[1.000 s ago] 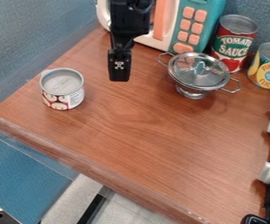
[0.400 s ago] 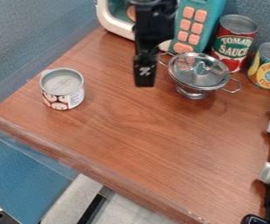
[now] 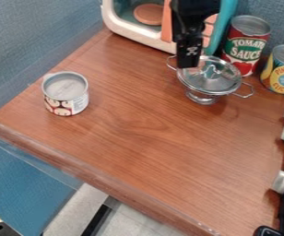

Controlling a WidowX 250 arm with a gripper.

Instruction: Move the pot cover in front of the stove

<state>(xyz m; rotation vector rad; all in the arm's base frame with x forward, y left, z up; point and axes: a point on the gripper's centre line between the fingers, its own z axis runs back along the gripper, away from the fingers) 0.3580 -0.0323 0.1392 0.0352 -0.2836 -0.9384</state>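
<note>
Gripper [image 3: 188, 65] has traversed right, overlapping the left side of the pot cover [image 3: 220, 83]; I cannot determine aperture, but it holds nothing. Probable step: knob [image 3: 211, 70] alignment.

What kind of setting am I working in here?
Looks like a toy kitchen: a play microwave at the back, a lidded metal pot and a stove's knobs at the right edge.

The gripper [image 3: 188, 63] has moved rightward across the view to the upper-left edge of the pot cover [image 3: 218, 82].
</note>
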